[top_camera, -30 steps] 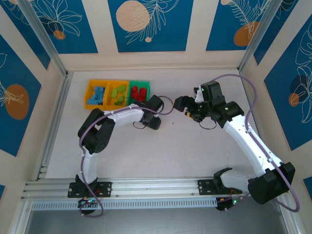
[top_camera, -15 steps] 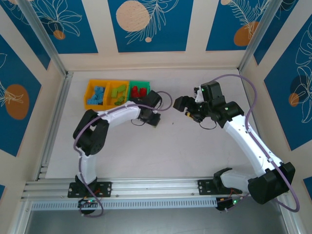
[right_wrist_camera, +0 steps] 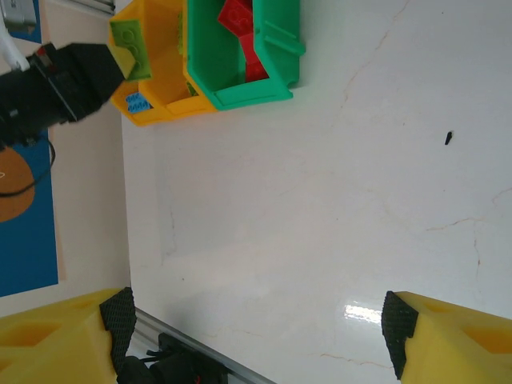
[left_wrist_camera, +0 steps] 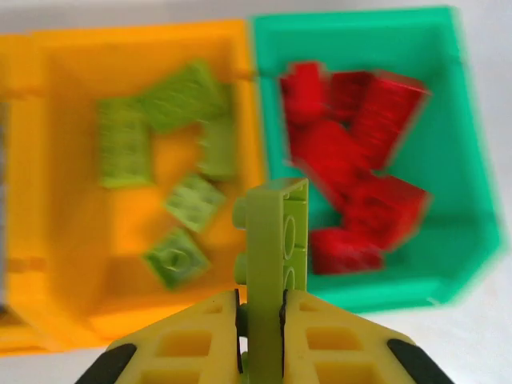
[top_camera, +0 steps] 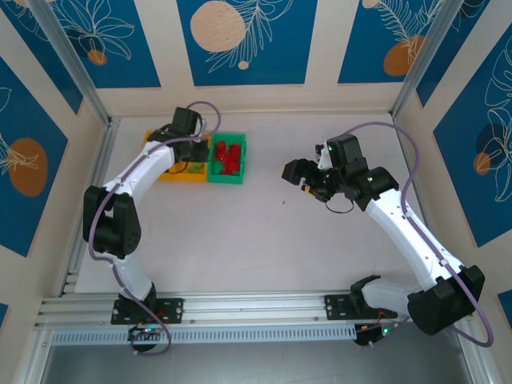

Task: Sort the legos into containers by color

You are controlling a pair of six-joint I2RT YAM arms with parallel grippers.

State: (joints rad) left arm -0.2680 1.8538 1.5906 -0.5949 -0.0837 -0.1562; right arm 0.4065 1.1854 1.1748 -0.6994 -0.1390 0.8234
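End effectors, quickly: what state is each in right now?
Left end effector: closed on a small lime green rectangular plastic brick.
Right end effector: open, holding nothing.

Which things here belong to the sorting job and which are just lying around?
Job: left end effector with its held lego; green legos in yellow bin; red legos in green bin.
Lying about: dark speck on the table.

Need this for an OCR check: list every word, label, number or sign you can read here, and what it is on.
No text can be read.
Studs of the lime green lego in the left gripper: blurred, no marking legible.
The yellow bin and green bin: plain, no labels.
On the wall panels: leaf and circle patterns, no words.
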